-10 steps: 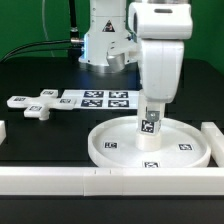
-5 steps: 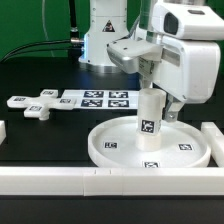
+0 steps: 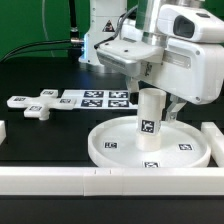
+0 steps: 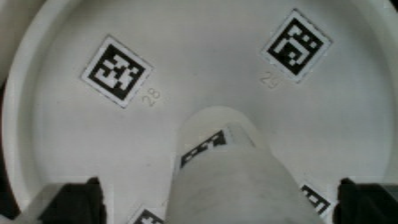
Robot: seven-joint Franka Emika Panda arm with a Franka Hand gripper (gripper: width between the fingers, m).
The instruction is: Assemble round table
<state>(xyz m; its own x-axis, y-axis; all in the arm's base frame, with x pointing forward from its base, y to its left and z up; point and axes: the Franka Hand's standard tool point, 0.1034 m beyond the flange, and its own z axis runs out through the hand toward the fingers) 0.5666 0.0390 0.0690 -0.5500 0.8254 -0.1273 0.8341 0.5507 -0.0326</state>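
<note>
The large round disc lies flat near the front of the table. The short cylindrical leg stands upright on its central hub. My gripper is over the top of the leg, with a finger on either side. In the wrist view the leg runs between my two dark fingertips, with a gap showing on both sides. My gripper looks open around the leg. The disc's tagged floor fills the wrist view. The small cross-shaped foot lies apart, at the exterior view's left.
The marker board lies behind the disc. A long white bar runs along the front edge. Another bar stands at the exterior view's right. The robot base is at the back.
My hand has turned about the leg's axis, from facing square to swung toward the exterior view's right. The leg and disc have stayed in place.
</note>
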